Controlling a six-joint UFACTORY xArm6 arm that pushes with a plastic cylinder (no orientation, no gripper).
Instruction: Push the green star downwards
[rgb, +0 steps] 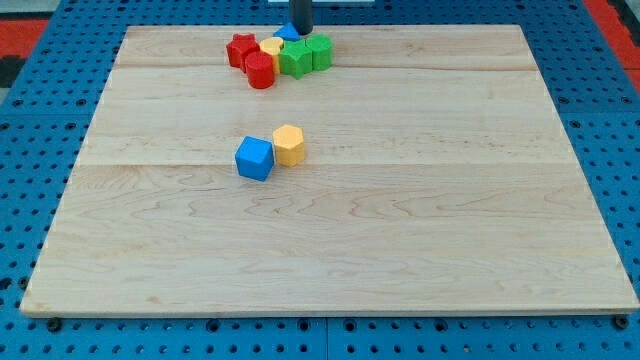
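**Crowded cluster makes a clean downward push unlikely**

We have no gripper to open or close; our tool is a bare dark rod, and my tip (300, 33) sits at the view's top edge of the wooden board (400, 250), just above the cluster and holding nothing. The green star (295, 60) lies directly below it in the view, packed tight among its neighbours: a green cylinder (320, 51) touches its right side, a yellow block (271, 48) and a red cylinder (260, 70) press in on its left, a red star (241, 49) sits further left, and a blue block (289, 33) is half hidden beside the rod.

The risk, we judge, is contact with the wrong piece first. The blue block lies so near the tip that a downward stroke may drive it into the star off-centre, turning the star sideways or dragging the green cylinder and red cylinder along. Well below, a blue cube (255, 158) and a yellow hexagonal block (289, 144) sit touching, and a long push could reach them.
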